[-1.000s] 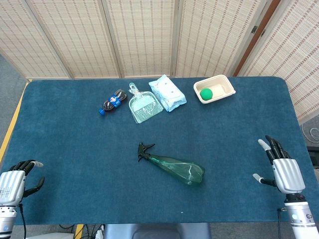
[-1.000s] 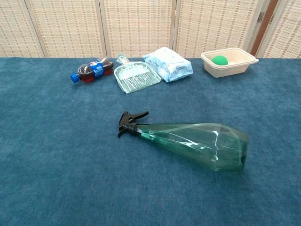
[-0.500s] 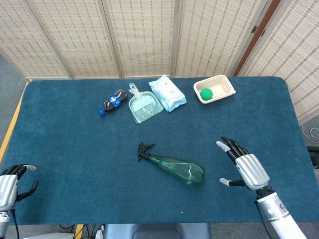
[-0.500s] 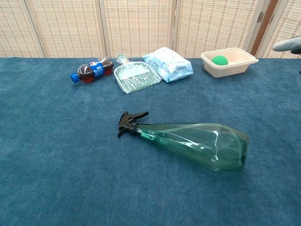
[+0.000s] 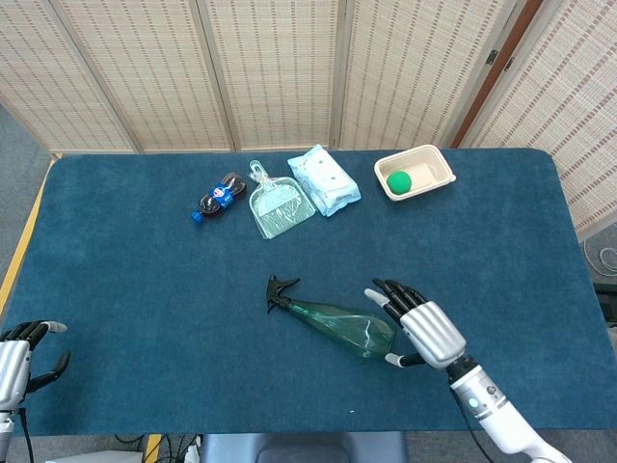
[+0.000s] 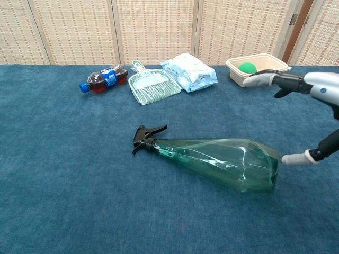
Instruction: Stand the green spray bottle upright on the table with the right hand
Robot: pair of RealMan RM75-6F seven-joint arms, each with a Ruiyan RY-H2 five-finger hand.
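Reaching for the spray bottle is the step we judge to be in hand, and going left to right helps us plan it. At the near left edge our left robot hand sits low with its fingers loosely curled and nothing in them; it is well away from the work. Further in, along the far side of the tabletop, lie a small cola bottle, a pale green dustpan, a pack of wipes and a cream tray with a green ball inside. All of these are well apart from the spray bottle, so we think nothing stands in the way.

The spray bottle lies on its side near the middle of the tabletop, its black trigger head pointing left and its wide base toward the right. Our right robot hand is spread, holding nothing, just beside that base; in the chest view its thumb tip sits close to the base rim while the upper fingers hang above and behind it. We cannot tell whether anything touches yet.

To do this well, we would wrap the hand around the broad body near the base, thumb on one side and fingers on the other, then swing the trigger end upward until the base sits flat. The clear plastic looks smooth and tapered, so we expect a grip too close to the neck could slip, and a hurried release could let the bottle topple.
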